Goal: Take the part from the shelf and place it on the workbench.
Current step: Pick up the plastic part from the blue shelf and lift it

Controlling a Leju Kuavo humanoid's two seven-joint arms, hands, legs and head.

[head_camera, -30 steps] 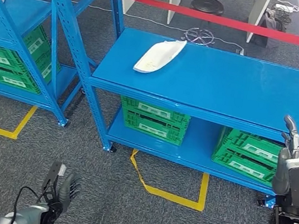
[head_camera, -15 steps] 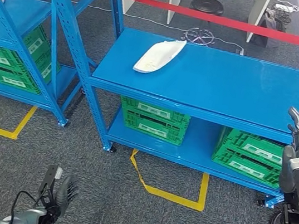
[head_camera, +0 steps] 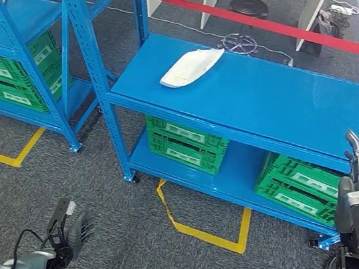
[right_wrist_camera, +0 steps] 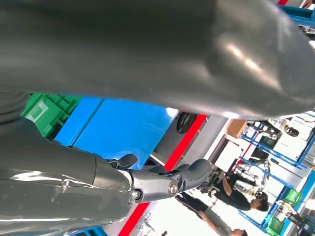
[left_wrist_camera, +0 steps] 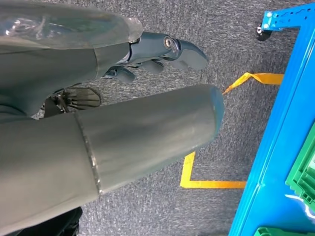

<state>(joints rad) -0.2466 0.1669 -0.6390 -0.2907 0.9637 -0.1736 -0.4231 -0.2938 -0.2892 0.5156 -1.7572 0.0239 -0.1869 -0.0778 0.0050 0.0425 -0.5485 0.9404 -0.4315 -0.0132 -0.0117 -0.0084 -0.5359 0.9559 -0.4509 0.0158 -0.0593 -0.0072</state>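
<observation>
Seemingly done — the white part (head_camera: pixel 191 67) lies upper centre on the blue desk (head_camera: pixel 284 106), with left robot hand (head_camera: pixel 73 233) and right robot hand (head_camera: pixel 357 191) both empty, fingers apart.

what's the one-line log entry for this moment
part: white part lying on blue workbench | left hand low over carpet, holding nothing | right hand by bench edge, holding nothing | stage: part placed

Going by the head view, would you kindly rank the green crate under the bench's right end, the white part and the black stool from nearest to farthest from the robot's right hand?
1. Green crate, lower shelf, beside the right hand.
2. White part, on the bench top, leftward.
3. Black stool, beyond the red tape.
</observation>
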